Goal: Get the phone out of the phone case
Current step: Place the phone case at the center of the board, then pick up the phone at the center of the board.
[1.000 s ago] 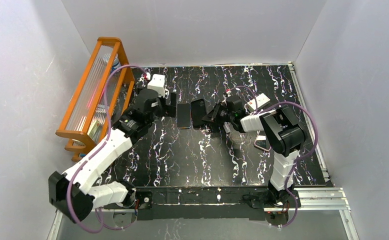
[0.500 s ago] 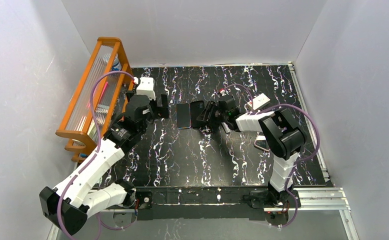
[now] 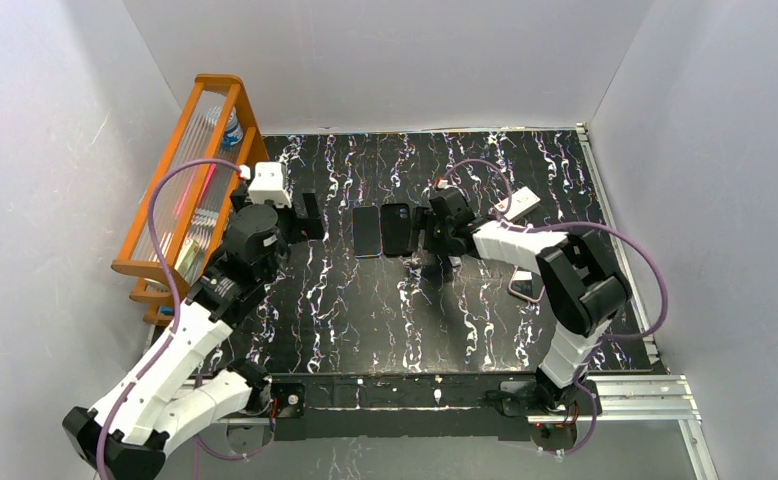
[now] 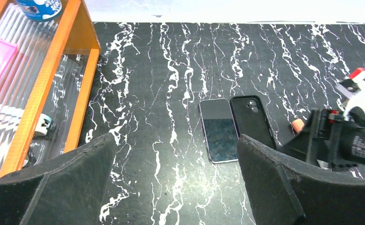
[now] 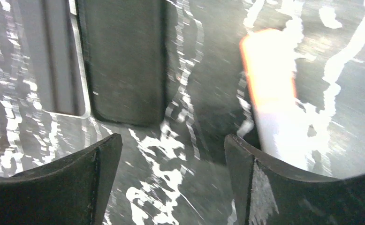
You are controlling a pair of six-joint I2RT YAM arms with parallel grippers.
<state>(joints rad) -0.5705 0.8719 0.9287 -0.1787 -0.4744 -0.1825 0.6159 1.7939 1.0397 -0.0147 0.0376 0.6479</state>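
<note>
From where I stand, the table (image 3: 365,330) is a glossy black slab veined with white like marble, boxed in by plain pale walls. Toward the far edge, about midway between the left and right edges, the phone (image 3: 367,231) lies flat and out of its cover. It is a rounded rectangle of dark glass with a thin light rim. Just beside it on the right lies the phone case (image 3: 397,229), matte black, with a camera opening near its far end.

The left wrist view shows the phone whole and sharp, and the phone case partly hidden behind a finger. It also shows the orange wooden rack (image 4: 49,79) with clear ribbed panels along the left edge, and a blue-labelled bottle (image 4: 40,7) at the rack's far end. The right wrist view is close and smeared, showing only part of the case (image 5: 124,61) and an orange-and-white cylinder (image 5: 272,93) that the overhead view barely resolves.

The left gripper (image 4: 176,145) is spread wide and holds nothing, well apart from the phone. The right gripper (image 5: 172,138) hangs low just right of the case, its black textured fingers (image 5: 68,187) parted and empty.
</note>
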